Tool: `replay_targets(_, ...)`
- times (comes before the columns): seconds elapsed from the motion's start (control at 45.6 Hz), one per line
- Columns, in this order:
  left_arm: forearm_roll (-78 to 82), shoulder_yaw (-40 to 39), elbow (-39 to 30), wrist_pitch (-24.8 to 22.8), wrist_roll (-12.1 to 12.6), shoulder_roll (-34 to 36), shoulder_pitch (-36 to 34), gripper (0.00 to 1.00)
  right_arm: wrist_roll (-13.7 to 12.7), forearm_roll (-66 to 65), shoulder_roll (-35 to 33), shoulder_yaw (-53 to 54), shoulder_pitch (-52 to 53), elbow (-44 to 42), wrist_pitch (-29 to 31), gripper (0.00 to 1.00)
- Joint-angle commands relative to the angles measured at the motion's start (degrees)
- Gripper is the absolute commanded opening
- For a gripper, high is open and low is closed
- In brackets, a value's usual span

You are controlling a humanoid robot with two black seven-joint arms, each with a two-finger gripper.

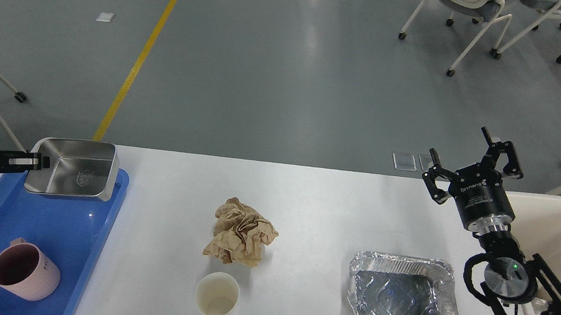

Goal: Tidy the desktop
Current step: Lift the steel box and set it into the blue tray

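The white desktop point(317, 201) holds a crumpled brown paper point(241, 232) in the middle, a white paper cup point(217, 296) in front of it, and a foil tray point(403, 292) to the right. My left gripper point(39, 161) is shut on the left rim of a steel box point(73, 175), which is over the far end of the blue tray point(75, 241). My right gripper point(473, 161) is open and empty, raised above the desktop's far right edge, beyond the foil tray.
A pink mug point(24, 269) stands on the blue tray near its front. A cream bin point(558, 227) sits at the right, beside my right arm. Chairs point(475, 22) stand on the grey floor far behind.
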Motion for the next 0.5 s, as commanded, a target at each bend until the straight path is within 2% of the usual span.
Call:
replay_targets(0.0,0.0,0.1,7.4,1.0,-0.1,-4.0,-0.1,0.02,0.0,0.0,0.1,0.0,0.0,0.0,0.0,1.00)
replay_targets(0.153,0.1,1.3,14.2,7.3,0.0,-9.6,0.5,0.02,0.0,0.0,0.2,0.0,0.0,0.0,0.0,1.00)
replay_targets(0.263,0.5,1.4,16.9,8.7,0.1,-12.7,1.1,0.02,0.0,0.0,0.2,0.0,-0.2,0.0,0.0,1.00)
replay_targets(0.482,0.3,2.0,23.4,11.5,-0.1,-13.6,2.4,0.02,0.0,0.0,0.2,0.0,-0.2,-0.1,0.0,1.00)
